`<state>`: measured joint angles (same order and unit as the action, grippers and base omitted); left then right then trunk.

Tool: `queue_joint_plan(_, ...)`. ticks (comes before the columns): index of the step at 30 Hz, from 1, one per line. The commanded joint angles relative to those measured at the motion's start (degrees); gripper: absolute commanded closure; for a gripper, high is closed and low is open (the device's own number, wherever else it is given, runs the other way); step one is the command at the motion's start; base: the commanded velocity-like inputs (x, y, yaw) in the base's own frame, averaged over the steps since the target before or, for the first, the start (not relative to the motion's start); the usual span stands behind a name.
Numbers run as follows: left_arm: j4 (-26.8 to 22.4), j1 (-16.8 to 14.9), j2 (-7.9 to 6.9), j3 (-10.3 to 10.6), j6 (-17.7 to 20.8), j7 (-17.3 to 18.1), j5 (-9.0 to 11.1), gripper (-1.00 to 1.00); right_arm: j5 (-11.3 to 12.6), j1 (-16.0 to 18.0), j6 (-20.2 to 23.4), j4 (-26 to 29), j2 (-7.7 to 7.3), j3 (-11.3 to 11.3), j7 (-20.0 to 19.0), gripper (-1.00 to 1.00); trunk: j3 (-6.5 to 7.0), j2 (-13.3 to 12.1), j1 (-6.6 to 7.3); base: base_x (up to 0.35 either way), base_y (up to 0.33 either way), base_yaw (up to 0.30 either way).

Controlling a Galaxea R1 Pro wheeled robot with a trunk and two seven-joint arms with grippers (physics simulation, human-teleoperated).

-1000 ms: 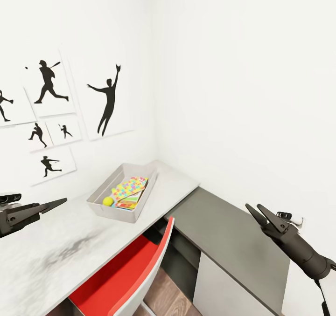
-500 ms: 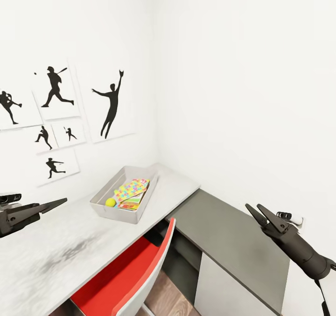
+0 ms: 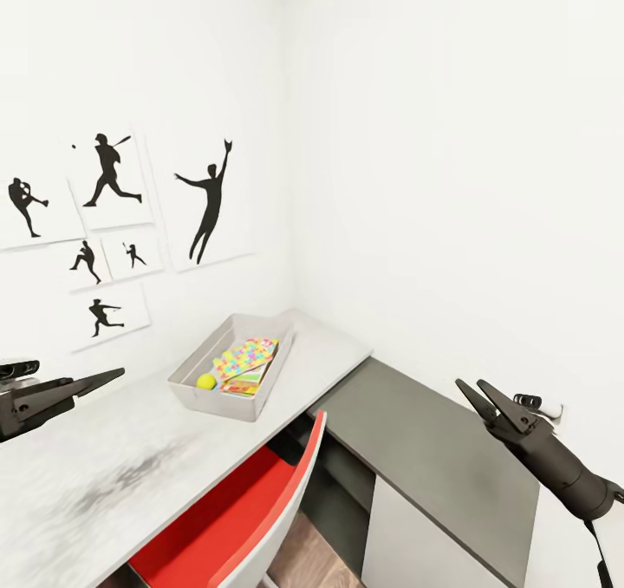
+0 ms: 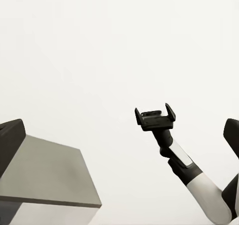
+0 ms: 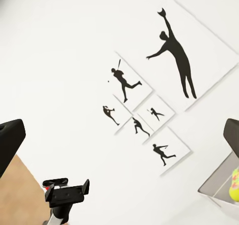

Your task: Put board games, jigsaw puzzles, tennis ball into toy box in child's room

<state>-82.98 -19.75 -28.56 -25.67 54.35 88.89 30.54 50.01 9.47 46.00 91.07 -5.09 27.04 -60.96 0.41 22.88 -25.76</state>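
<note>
Holding puzzles [image 3: 245,356] and ball [image 3: 205,382]: toy box [image 3: 208,400]

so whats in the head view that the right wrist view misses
Head view: the jigsaw puzzles lying in the toy box, the table, a red chair and the right gripper, open and empty. Right wrist view: a patch of wood floor. Both share the baseball silhouette posters, the tennis ball, a corner of the toy box and the left gripper, which holds nothing.
</note>
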Motion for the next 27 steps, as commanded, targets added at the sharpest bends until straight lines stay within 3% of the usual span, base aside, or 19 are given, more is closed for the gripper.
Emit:
queue_joint_plan(1, 0.0, 0.0, -0.01, 0.0, 0.6, 0.2, 0.0, -1.00, 0.2, 0.0, 0.3, 0.0, -0.01, 0.0, 0.0, -1.00, 0.06, 0.0, -0.02, -0.005, 0.000, 0.067)
queue_joint_plan(10, 0.0, 0.0, -0.01, 0.0, 0.6, 0.2, 0.0, -1.00, 0.2, 0.0, 0.3, 0.0, -0.02, 0.1, 0.1, -1.00, 0.32, 0.0, -0.02, -0.096, 0.054, -0.014)
queue_joint_plan(27, 0.0, 0.0, -0.01, 0.0, 0.5, 0.2, 0.0, -1.00, 0.2, 0.0, 0.5, 0.0, -0.09, 0.5, 0.1, -1.00, 0.34, 0.0, -0.02, -0.145, 0.051, -0.260)
